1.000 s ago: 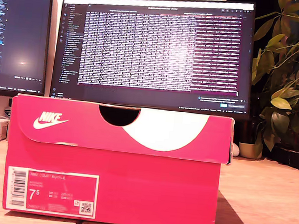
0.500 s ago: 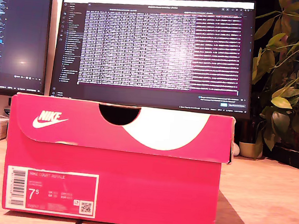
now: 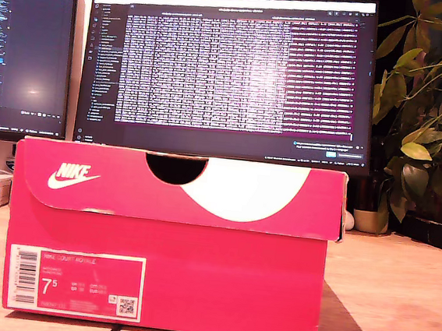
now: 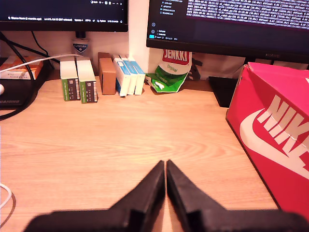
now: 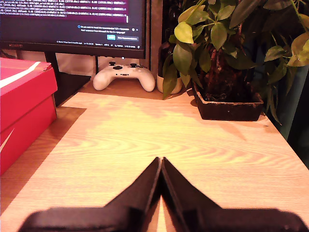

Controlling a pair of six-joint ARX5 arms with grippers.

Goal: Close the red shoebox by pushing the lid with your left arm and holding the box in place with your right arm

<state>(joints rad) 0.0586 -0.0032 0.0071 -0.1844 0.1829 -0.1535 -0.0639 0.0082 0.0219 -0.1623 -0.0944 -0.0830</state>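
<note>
The red shoebox (image 3: 164, 269) stands on the wooden desk (image 3: 395, 307) and fills the exterior view's middle. Its lid (image 3: 125, 184) lies down over the top, with a half-round cut-out in the front flap. No arm shows in the exterior view. My first gripper (image 4: 165, 163) is shut and empty, low over bare desk, with one end of the shoebox (image 4: 275, 125) off to its side and apart from it. My second gripper (image 5: 160, 159) is also shut and empty over the desk, and the shoebox's other end (image 5: 21, 106) stands apart from it.
Two monitors (image 3: 230, 72) stand behind the box. Small cartons (image 4: 101, 75) and a green bag (image 4: 171, 72) line the back of the desk near my first gripper. A white game controller (image 5: 124, 76) and a potted plant (image 5: 231, 104) stand beyond my second gripper.
The shoebox has crept very slightly toward the exterior view's left. Nothing else differs.
</note>
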